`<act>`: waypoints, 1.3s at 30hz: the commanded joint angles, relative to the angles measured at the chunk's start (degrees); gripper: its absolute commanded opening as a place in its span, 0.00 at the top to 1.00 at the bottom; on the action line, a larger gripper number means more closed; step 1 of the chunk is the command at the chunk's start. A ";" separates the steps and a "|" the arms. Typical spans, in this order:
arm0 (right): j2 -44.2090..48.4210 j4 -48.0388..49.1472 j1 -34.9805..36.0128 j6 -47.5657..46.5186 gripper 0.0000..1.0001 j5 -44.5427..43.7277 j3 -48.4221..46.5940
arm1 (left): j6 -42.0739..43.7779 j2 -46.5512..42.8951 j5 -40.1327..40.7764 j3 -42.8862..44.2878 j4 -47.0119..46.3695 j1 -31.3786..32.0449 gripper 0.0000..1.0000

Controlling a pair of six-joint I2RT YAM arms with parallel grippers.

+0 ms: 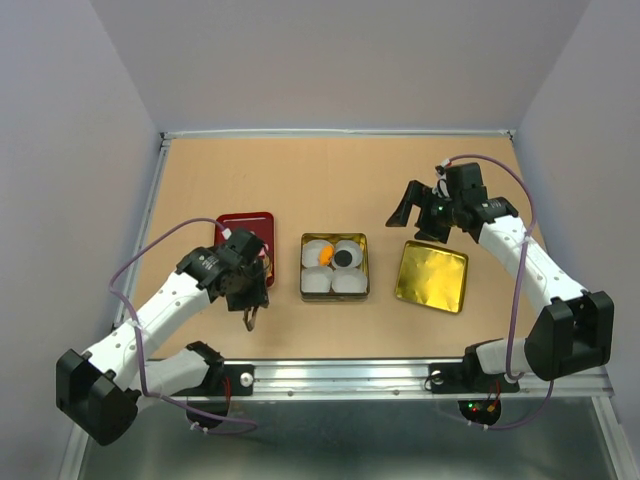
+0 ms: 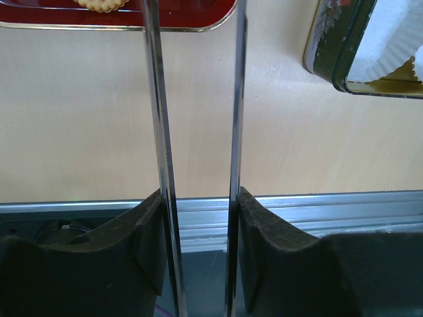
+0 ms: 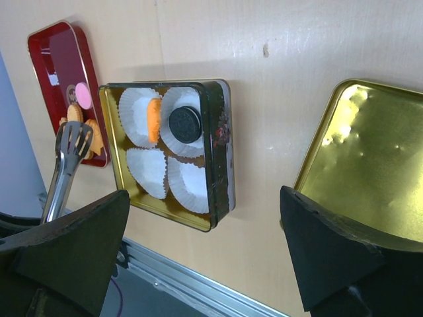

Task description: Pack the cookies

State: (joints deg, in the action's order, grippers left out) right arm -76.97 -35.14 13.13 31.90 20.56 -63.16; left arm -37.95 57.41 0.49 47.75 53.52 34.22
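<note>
My left gripper [image 1: 246,287] [image 2: 198,198] is shut on metal tongs [image 2: 158,119], whose blades stand a little apart with nothing between them. The tongs' tips [image 3: 75,140] hover over the red tray [image 1: 245,222] [image 3: 53,59], which holds a pink cookie [image 3: 83,95] and orange cookies [image 3: 74,113]; one cookie's edge [image 2: 102,4] shows at the top of the left wrist view. The open tin [image 1: 334,294] [image 3: 221,145] holds white paper cups, with an orange cookie [image 1: 325,256] [image 3: 153,120] and a dark cookie [image 1: 344,258] [image 3: 185,124] in the far two. My right gripper [image 1: 420,215] [image 3: 203,198] is open and empty, raised behind the lid.
The gold lid [image 1: 432,276] [image 3: 370,165] lies inside up to the right of the tin. The tin's corner [image 2: 324,39] shows right of the tongs. A metal rail [image 1: 400,368] runs along the table's near edge; low walls bound the other sides.
</note>
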 commanded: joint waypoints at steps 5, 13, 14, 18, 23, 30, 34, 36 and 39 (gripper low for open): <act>0.94 2.35 -0.29 -0.61 0.00 0.19 0.05 | 1.13 0.78 -3.03 2.09 -1.66 -0.20 0.53; 0.77 2.35 -0.29 -0.61 0.00 0.36 0.31 | 1.22 0.34 -4.53 4.02 -1.40 -0.20 0.57; 0.77 2.35 -0.29 -0.61 0.00 0.27 0.31 | 1.22 0.34 -4.53 4.37 -1.31 -0.12 0.57; 0.86 2.44 -0.29 -0.61 0.00 0.19 0.66 | 1.39 0.51 -4.62 4.81 -1.13 -0.20 0.57; 1.21 2.53 -0.29 -0.70 0.00 0.01 1.19 | 1.57 0.25 -6.02 2.80 -2.45 -0.20 0.57; 1.30 2.44 -0.29 -0.61 0.00 -0.08 1.46 | 1.83 0.51 -5.50 0.33 -2.63 -0.20 0.57; 1.12 2.53 -0.29 -0.61 0.00 0.01 1.37 | 1.83 0.42 -4.89 -0.90 -2.80 -0.20 0.57; 1.12 2.62 -0.29 -0.70 0.00 0.01 1.37 | 1.92 0.43 -4.62 -1.08 -2.72 -0.12 0.57; 1.12 2.53 -0.29 -0.61 0.00 0.01 1.54 | 1.92 0.25 -4.01 -0.99 -2.54 -0.12 0.60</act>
State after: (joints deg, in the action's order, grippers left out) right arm -76.95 -35.11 13.13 31.88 20.53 -62.81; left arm -36.86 58.37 -4.29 47.22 51.09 34.02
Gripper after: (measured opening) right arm 0.998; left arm 0.424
